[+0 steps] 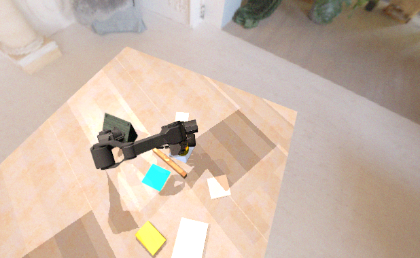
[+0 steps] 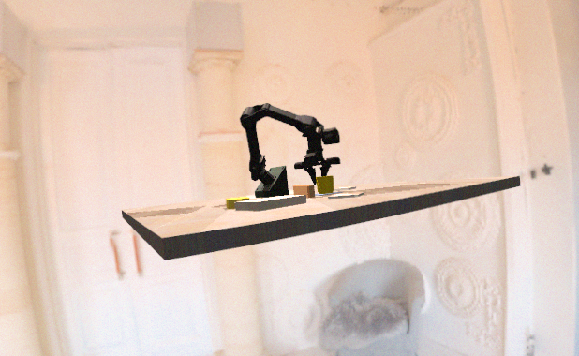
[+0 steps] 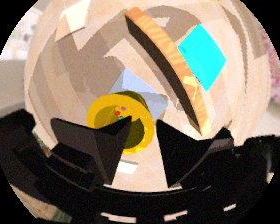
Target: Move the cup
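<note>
- The cup (image 3: 120, 123) stands upright on its pale blue pad (image 3: 134, 83), marbles inside, not yet lifted.
- The gripper (image 3: 134, 144) hangs right above it, partly open and holding nothing; one finger (image 3: 111, 145) overlaps the rim, probably lining up a grasp.
- A wooden bar (image 3: 167, 66) lies between this pad and the cyan pad (image 3: 203, 56).

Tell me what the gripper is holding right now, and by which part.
Nothing is held. The gripper hangs open just above the yellow cup, one finger over its rim, without clamping it.
</note>
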### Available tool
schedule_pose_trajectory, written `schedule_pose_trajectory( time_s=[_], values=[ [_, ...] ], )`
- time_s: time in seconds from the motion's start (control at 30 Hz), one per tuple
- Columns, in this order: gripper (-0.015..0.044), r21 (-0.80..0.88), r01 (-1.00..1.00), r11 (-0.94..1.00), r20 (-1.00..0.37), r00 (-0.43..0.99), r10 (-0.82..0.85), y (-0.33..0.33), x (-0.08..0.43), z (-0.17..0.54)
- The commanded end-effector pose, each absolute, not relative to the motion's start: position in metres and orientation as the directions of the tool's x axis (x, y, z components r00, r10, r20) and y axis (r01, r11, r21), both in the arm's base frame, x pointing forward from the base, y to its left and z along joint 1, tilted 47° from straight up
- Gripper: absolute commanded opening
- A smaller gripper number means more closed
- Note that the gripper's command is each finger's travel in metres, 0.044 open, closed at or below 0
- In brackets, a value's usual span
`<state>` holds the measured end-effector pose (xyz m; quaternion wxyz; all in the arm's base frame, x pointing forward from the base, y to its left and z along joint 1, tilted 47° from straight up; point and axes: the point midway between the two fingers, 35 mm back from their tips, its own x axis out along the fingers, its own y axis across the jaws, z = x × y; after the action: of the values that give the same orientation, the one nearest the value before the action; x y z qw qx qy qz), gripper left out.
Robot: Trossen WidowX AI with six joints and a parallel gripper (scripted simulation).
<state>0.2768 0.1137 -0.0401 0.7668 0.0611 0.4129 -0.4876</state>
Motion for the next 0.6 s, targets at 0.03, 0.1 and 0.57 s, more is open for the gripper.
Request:
schedule_pose_trajectory(
  time_s=[0.03, 0.1, 0.57],
  values=[
    [0.0166, -0.319, 0.798, 0.512, -0.687, 0.178, -0.704, 0.1057, 0.2762, -0.0448],
    [0.0166, -0.319, 0.798, 0.512, -0.687, 0.178, -0.704, 0.1057, 0.2762, -0.0448],
    [0.0127, -0.314, 0.799, 0.513, -0.691, 0.179, -0.701, 0.1078, 0.2764, -0.0441]
  ],
)
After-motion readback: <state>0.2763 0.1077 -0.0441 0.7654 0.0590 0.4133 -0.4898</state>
